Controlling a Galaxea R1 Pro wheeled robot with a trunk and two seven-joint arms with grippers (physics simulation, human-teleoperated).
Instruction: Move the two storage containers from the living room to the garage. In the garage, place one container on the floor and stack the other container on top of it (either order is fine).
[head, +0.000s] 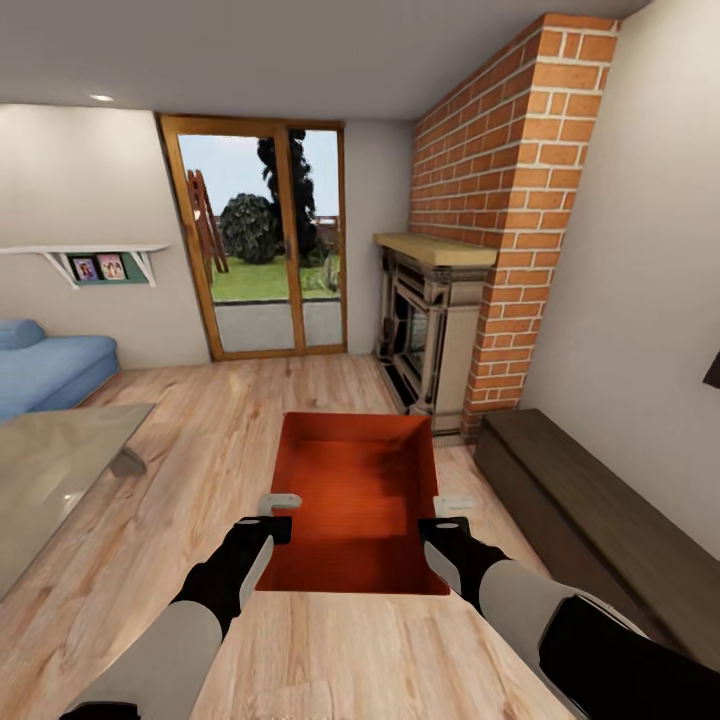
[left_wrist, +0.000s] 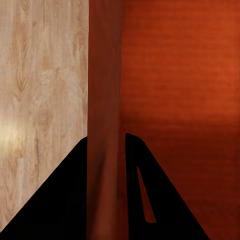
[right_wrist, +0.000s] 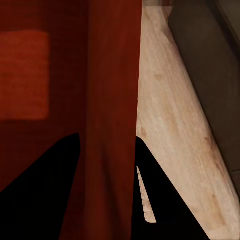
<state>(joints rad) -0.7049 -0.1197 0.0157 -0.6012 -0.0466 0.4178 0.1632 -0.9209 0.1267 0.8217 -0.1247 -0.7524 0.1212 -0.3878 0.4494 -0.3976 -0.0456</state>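
Orange-red storage container (head: 355, 480) pinched by left gripper (head: 278, 512) and right gripper (head: 448, 514) at opposite walls; no readable writing.

Even, bright daylight from the glass door (head: 268, 250), a ceiling spotlight (head: 101, 98) glowing, soft shadows, slightly blurred renders.

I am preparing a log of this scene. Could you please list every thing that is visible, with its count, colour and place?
storage container: one, orange-red, held between both grippers above the wood floor
wood floor: one, light brown
sofa: one, blue, far left
glass table: one, greyish, left
wall shelf: one, white, left wall
glass door: one, wooden frame, back wall
brick chimney: one, red-orange, right
fireplace: one, dark, at the chimney's foot
low bench: one, dark brown, right wall
left gripper: black, on the container's left wall
right gripper: black, on its right wall
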